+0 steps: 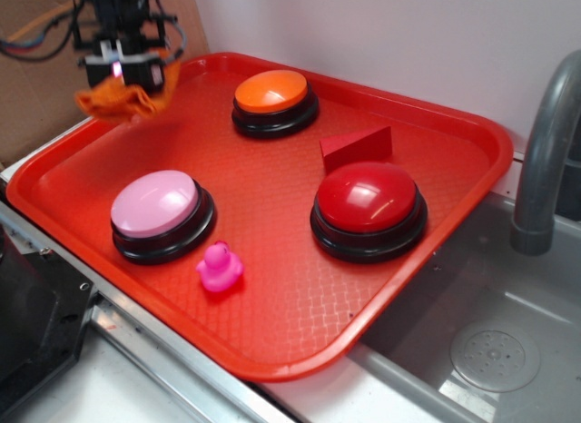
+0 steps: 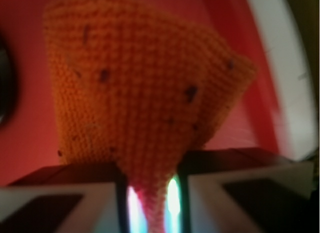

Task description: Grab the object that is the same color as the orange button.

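Gripper (image 1: 123, 73) fingers clamped on the orange cloth (image 1: 118, 101), which hangs clear above the red tray's (image 1: 272, 205) back-left rim, well apart from the orange button (image 1: 272, 92); grab looks essentially complete.

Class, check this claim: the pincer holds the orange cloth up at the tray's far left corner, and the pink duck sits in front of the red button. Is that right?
Not quite. The pincer does hold the orange cloth at the tray's far left corner, but the exterior view shows the pink duck in front of the pink button, not the red button.
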Robot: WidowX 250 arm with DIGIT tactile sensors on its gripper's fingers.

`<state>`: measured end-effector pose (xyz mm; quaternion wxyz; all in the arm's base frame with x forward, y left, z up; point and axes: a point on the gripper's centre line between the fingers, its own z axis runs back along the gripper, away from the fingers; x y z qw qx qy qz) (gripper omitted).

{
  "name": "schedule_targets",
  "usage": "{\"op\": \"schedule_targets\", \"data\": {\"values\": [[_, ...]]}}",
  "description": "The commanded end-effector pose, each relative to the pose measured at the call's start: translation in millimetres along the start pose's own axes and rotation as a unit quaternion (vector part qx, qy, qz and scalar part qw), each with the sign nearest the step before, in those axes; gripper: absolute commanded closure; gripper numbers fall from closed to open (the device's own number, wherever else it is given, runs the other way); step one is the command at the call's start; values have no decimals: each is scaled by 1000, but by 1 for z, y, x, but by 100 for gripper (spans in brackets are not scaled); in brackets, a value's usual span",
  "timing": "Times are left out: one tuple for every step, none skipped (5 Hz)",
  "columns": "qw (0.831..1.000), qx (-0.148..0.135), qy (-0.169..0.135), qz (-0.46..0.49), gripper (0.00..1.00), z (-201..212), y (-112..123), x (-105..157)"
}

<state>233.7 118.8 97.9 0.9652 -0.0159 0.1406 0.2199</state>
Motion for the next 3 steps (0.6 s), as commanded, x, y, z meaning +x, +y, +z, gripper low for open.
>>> {"op": "schedule_targets", "data": {"values": [[988, 4, -109, -106, 100, 108, 14, -63], [983, -5, -153, -100, 100, 146, 21, -101], [982, -18, -159, -104, 100, 154, 23, -113]]}}
